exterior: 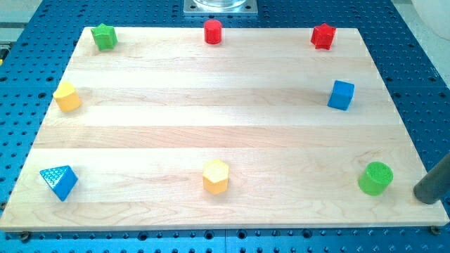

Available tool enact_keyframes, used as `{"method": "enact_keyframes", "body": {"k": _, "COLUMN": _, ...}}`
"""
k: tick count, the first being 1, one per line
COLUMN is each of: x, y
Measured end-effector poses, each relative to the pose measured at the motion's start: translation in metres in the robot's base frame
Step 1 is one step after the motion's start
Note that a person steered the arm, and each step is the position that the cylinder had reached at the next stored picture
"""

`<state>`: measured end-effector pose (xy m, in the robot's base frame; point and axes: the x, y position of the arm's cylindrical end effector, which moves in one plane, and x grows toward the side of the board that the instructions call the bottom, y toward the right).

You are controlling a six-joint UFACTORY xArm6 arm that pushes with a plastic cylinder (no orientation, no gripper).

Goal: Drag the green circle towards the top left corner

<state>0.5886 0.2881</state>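
Green circle (375, 178) sits at the table's (211, 133) near right corner; my tip (427, 197) stands just right of it, apart, holding nothing, with no fingers.

Cut off and hidden parts

My tip (427, 195) sits just inside the worktop's (225, 140) right edge near its bottom right corner; the rod above it runs out of view. A metal base plate (221, 7) beyond the top edge is cropped.
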Motion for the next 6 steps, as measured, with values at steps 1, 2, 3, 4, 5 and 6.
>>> {"method": "enact_keyframes", "body": {"k": 1, "x": 0.000, "y": 0.000}}
{"method": "enact_keyframes", "body": {"k": 2, "x": 0.005, "y": -0.004}}
{"method": "enact_keyframes", "body": {"k": 3, "x": 0.005, "y": -0.007}}
{"method": "enact_keyframes", "body": {"k": 4, "x": 0.004, "y": -0.043}}
{"method": "enact_keyframes", "body": {"k": 5, "x": -0.011, "y": -0.062}}
{"method": "enact_keyframes", "body": {"k": 6, "x": -0.032, "y": -0.090}}
